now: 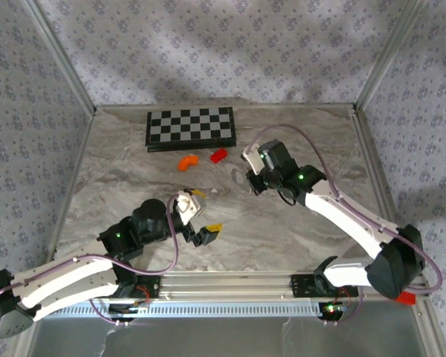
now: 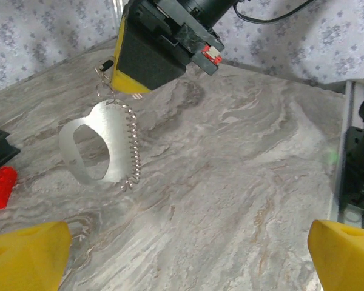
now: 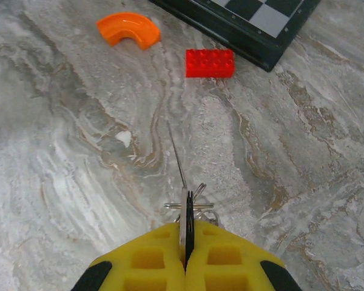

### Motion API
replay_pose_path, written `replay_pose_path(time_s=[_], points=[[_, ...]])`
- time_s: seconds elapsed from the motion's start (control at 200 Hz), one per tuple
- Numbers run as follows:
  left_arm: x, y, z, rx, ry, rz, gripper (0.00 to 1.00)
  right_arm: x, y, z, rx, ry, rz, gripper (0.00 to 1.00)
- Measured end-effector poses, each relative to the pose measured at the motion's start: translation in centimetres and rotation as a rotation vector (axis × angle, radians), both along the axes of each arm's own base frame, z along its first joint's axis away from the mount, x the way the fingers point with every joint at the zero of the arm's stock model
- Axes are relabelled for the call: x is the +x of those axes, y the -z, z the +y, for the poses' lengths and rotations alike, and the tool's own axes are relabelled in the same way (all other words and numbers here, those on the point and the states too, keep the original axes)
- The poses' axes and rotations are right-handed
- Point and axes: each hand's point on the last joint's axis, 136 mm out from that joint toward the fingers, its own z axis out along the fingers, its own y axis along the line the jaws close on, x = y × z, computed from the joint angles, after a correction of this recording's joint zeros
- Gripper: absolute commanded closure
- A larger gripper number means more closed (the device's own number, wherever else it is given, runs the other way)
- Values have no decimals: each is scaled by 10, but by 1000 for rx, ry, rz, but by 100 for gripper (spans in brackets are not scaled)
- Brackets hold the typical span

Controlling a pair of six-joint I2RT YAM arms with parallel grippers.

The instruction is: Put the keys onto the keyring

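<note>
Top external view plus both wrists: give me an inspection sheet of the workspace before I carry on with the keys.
Surface: marble-patterned table, no spill seen.
Job's things: keyring hangs from the right gripper's fingers; keys, a small dark piece by its top end, and I cannot tell whether it is threaded on.
Clutter: checkerboard, orange curved piece and red block at the far side.
Grippers: left gripper open, nothing between its fingertips; right gripper shut on the keyring.
Cables: purple cables loop along both arms.
Surroundings: patterned cloth walls and metal frame posts.
</note>
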Motion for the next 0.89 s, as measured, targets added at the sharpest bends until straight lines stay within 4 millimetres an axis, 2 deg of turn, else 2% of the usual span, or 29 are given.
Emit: replay_pose_path(time_s=[0.23, 0.535, 0.895], points=[[4, 7, 4, 15, -31, -2, 0, 27, 13, -2, 19, 39, 29, 100], [6, 8, 5, 10, -44, -10, 1, 48, 3, -4, 69, 65, -10, 100], [8, 7, 4, 6, -48, -14, 1, 47, 0, 7, 128, 26, 5, 100]])
